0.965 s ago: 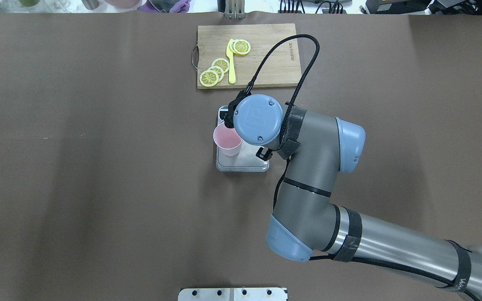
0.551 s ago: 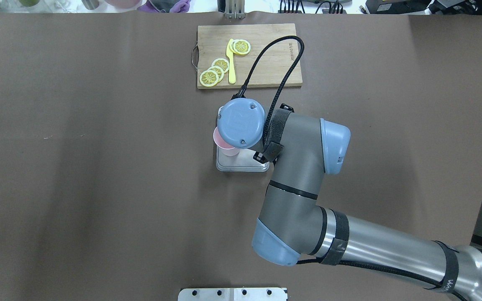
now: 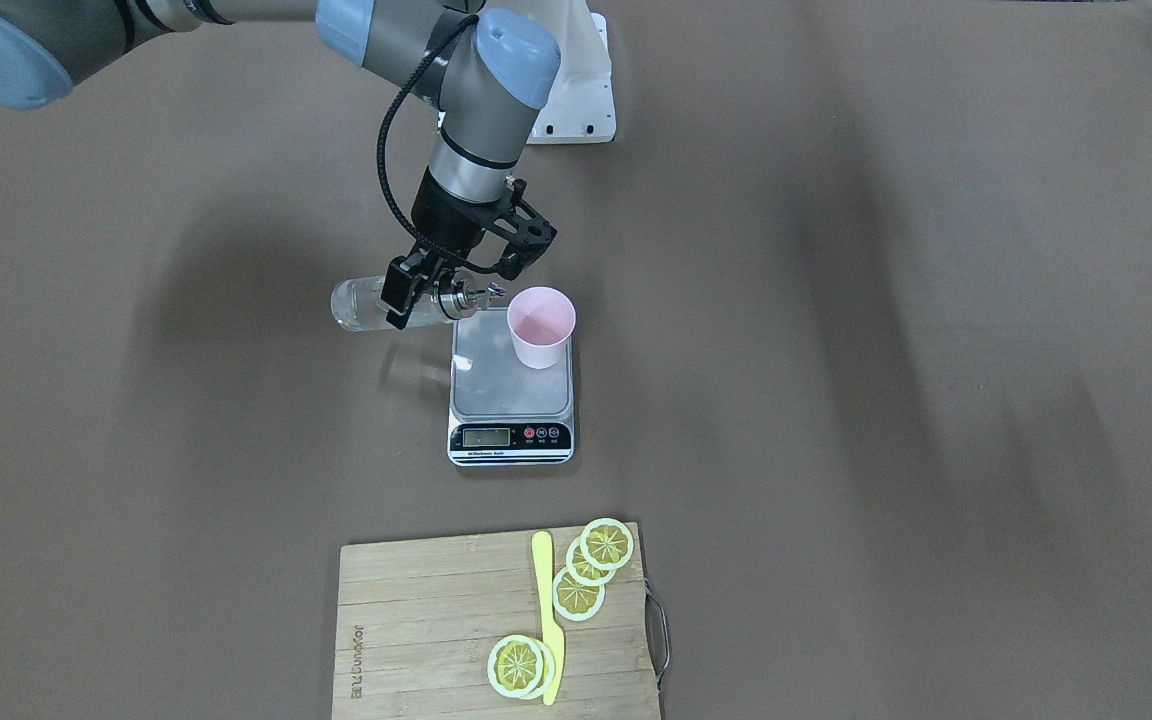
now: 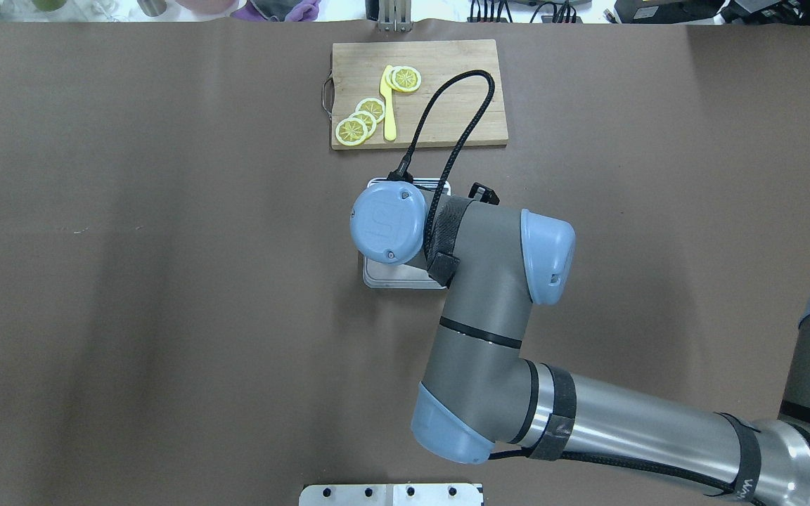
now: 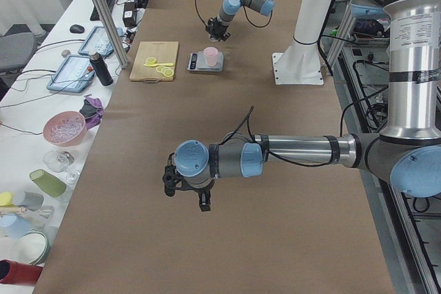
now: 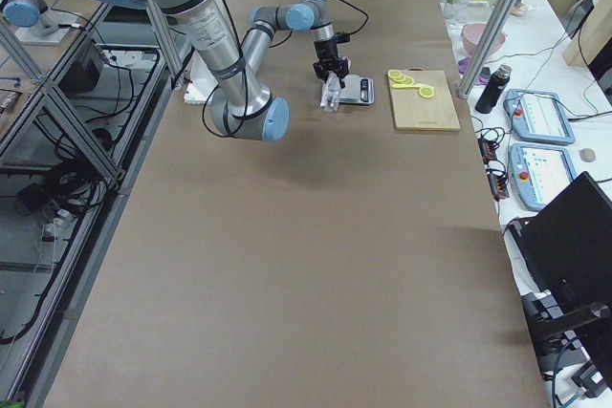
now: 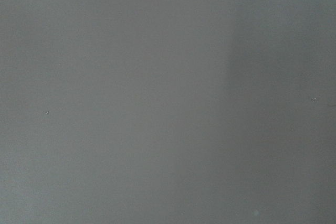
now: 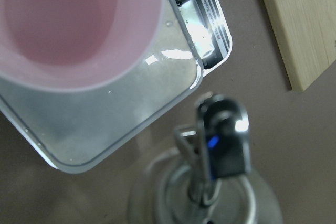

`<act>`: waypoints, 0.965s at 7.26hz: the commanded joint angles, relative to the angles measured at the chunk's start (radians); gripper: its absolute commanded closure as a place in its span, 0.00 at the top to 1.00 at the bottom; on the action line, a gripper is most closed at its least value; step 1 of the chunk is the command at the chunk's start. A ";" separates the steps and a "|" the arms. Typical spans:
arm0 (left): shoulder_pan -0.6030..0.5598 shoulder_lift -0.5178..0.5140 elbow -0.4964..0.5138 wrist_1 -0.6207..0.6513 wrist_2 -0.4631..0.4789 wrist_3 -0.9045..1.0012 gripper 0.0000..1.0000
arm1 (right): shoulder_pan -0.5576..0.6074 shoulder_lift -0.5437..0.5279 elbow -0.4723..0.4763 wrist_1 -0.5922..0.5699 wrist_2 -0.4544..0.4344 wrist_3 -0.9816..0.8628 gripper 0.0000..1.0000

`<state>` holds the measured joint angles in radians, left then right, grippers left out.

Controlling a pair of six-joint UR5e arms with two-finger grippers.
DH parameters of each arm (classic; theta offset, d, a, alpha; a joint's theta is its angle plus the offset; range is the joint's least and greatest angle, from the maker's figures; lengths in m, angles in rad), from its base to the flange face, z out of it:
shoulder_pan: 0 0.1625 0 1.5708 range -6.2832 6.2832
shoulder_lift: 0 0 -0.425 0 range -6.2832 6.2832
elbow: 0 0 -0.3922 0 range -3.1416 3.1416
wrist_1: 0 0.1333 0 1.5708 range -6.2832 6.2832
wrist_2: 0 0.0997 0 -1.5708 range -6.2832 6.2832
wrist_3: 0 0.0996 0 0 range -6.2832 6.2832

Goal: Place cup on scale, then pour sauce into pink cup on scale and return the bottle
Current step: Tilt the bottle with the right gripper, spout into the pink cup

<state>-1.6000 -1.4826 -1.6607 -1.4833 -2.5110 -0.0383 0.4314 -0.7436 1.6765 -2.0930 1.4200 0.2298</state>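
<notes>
The pale-pink cup [image 3: 540,325] stands upright on the far corner of the scale [image 3: 511,395]. My right gripper [image 3: 423,293] is shut on the clear glass bottle [image 3: 364,303], near its neck, and holds it tilted almost level. Its metal pourer spout [image 3: 481,293] points at the cup's rim from just beside it. I see no stream of sauce. In the right wrist view the spout [image 8: 223,140] is in front of the cup [image 8: 68,24] and the steel platform [image 8: 121,119]. In the overhead view my wrist hides the cup. My left gripper [image 5: 185,187] hangs over bare table; it is open.
A wooden cutting board [image 3: 416,630] with lemon slices [image 3: 591,570] and a yellow knife [image 3: 546,620] lies beyond the scale, on the operators' side. Bowls, cups and tablets stand on a side bench [image 5: 65,129] off the table.
My right wrist has moved left in the overhead view, across the scale, and now covers the pink cup, which showed beside it before.
</notes>
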 commanded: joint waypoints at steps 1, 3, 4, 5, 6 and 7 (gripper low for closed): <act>-0.001 0.002 -0.002 0.000 0.000 0.000 0.98 | -0.009 0.016 -0.004 -0.047 -0.016 0.002 0.32; -0.001 0.007 -0.004 0.000 0.001 0.000 0.99 | -0.014 0.019 -0.011 -0.071 -0.032 0.002 0.32; -0.001 0.007 -0.004 -0.002 0.001 0.000 0.99 | -0.016 0.030 -0.018 -0.096 -0.033 0.002 0.32; -0.001 0.005 -0.002 -0.002 0.011 0.000 0.98 | -0.017 0.039 -0.029 -0.102 -0.033 0.002 0.32; -0.001 0.002 -0.002 -0.003 0.011 0.000 0.99 | -0.019 0.061 -0.055 -0.105 -0.036 0.002 0.31; -0.001 -0.002 -0.001 -0.003 0.011 0.002 0.99 | -0.020 0.081 -0.085 -0.105 -0.036 0.002 0.31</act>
<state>-1.6015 -1.4801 -1.6627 -1.4858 -2.5016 -0.0380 0.4132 -0.6877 1.6260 -2.1949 1.3849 0.2316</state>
